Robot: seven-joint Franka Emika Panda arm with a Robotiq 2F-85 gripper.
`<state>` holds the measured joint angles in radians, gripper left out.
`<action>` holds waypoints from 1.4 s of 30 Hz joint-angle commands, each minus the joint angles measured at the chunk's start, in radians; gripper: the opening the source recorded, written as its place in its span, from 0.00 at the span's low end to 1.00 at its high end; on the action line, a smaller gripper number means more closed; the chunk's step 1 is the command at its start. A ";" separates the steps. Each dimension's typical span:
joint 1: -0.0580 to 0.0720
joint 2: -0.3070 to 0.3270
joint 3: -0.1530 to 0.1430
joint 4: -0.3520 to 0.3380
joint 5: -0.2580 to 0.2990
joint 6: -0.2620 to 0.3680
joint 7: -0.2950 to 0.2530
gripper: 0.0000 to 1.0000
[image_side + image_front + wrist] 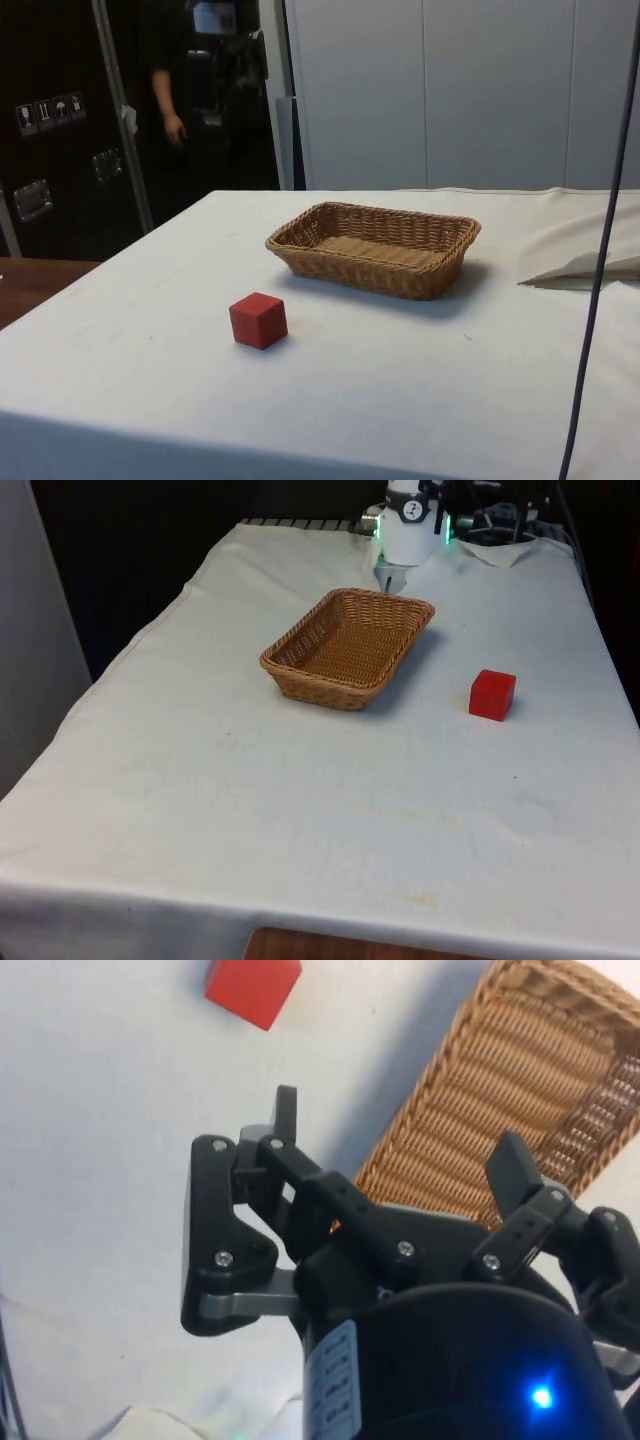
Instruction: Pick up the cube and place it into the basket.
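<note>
The red cube [492,694] sits alone on the white tablecloth [250,810], at about four o'clock from the wicker basket [349,646] in the front view and well apart from it. It looks solid, matte and sharp-edged, with flat faces that should give my fingers good purchase. The basket is a shallow rectangular tray of tight brown weave with flared walls and nothing lying in it.

My gripper [395,1150] hangs above the basket's far rim, near the robot's base, with its two black fingers spread wide and nothing between them. In the wrist view the cube lies beyond the fingertips, off to the side of the basket.

What worries me from here:

- The cube sits turned at an angle, so if I come down without squaring to its faces I may pinch across corners and spin it away.
- The cloth is soft and slightly rumpled; pressing too low could drag it.
- On the carry, the flared rim could catch a low cube.

A person [170,95] stands in the dark doorway in the side view, away from the table.
</note>
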<state>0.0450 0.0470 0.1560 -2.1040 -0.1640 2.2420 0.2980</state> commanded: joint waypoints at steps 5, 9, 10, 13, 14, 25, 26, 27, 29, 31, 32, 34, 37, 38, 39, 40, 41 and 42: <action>0.001 0.022 0.007 -0.033 -0.018 0.070 0.026 1.00; 0.000 0.038 0.007 -0.052 -0.013 0.109 0.024 1.00; 0.000 0.037 0.007 -0.047 -0.006 0.094 0.015 1.00; 0.001 0.054 0.007 -0.062 -0.012 0.135 0.027 1.00; 0.002 0.058 0.008 -0.065 -0.012 0.143 0.028 1.00; 0.006 0.107 0.024 -0.093 -0.018 0.232 0.066 1.00; 0.007 0.116 0.027 -0.101 -0.022 0.250 0.077 1.00; 0.008 0.120 0.029 -0.105 -0.024 0.258 0.082 1.00; 0.003 0.121 0.034 -0.103 -0.007 0.248 0.064 1.00; 0.010 0.133 0.033 -0.117 -0.030 0.282 0.099 1.00; 0.011 0.137 0.034 -0.120 -0.032 0.290 0.105 1.00; 0.011 0.145 0.038 -0.127 -0.039 0.303 0.120 1.00; 0.013 0.160 0.038 -0.140 -0.056 0.332 0.153 1.00; 0.013 0.164 0.038 -0.143 -0.061 0.337 0.163 1.00; 0.008 0.163 0.046 -0.137 -0.042 0.320 0.142 1.00; 0.013 0.167 0.037 -0.145 -0.066 0.343 0.172 1.00; 0.013 0.172 0.036 -0.147 -0.070 0.349 0.181 1.00; 0.013 0.177 0.035 -0.148 -0.076 0.354 0.191 1.00</action>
<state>0.0530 0.2260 0.2010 -2.2510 -0.2250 2.5870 0.4780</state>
